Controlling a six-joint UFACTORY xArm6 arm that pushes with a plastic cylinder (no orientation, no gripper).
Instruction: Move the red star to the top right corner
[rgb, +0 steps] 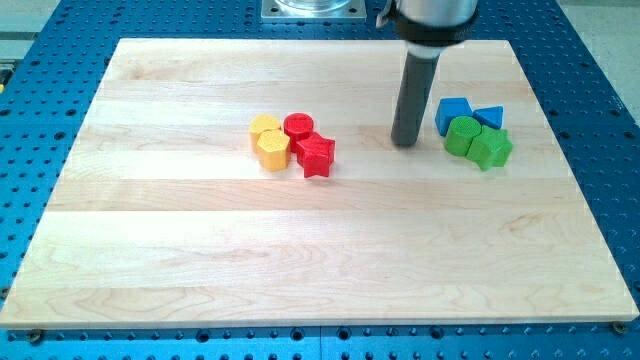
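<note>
The red star (316, 154) lies near the middle of the wooden board (320, 260), at the right end of a tight cluster. It touches a red round block (299, 126) above it and a yellow hexagonal block (272, 150) to its left. My tip (405, 142) rests on the board to the right of the star, about a star and a half's width away, and just left of the blue and green blocks.
A second yellow block (264, 126) sits at the cluster's upper left. At the view's right, a blue cube (452, 113), a blue block (489, 117), a green round block (463, 135) and a green star block (490, 149) are bunched together.
</note>
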